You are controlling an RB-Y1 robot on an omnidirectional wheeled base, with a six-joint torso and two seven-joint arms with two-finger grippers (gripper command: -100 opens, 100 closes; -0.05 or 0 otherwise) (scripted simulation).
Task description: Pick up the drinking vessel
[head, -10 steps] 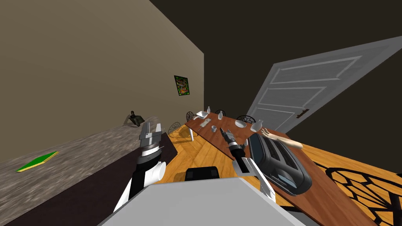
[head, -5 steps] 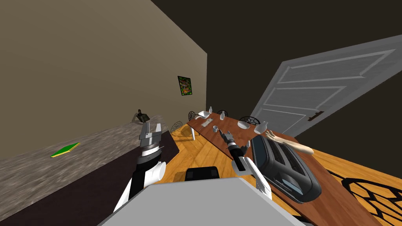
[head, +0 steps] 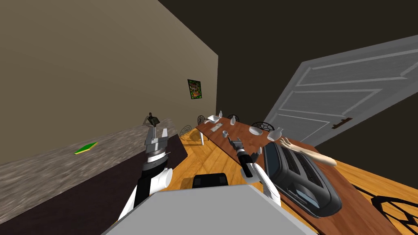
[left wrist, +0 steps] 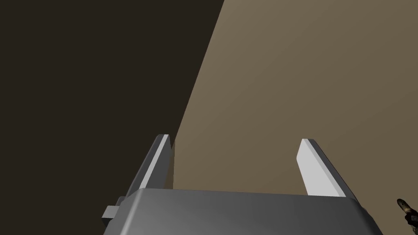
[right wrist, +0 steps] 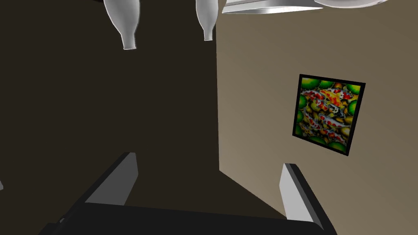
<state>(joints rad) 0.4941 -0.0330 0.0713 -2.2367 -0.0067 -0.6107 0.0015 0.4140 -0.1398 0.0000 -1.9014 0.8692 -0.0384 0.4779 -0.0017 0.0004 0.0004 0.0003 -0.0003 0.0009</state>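
One small cup, one dark toaster — one table

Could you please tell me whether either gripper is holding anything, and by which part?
Nothing is held: the left gripper and the right gripper are both open and empty. The cup stands on the wooden table.
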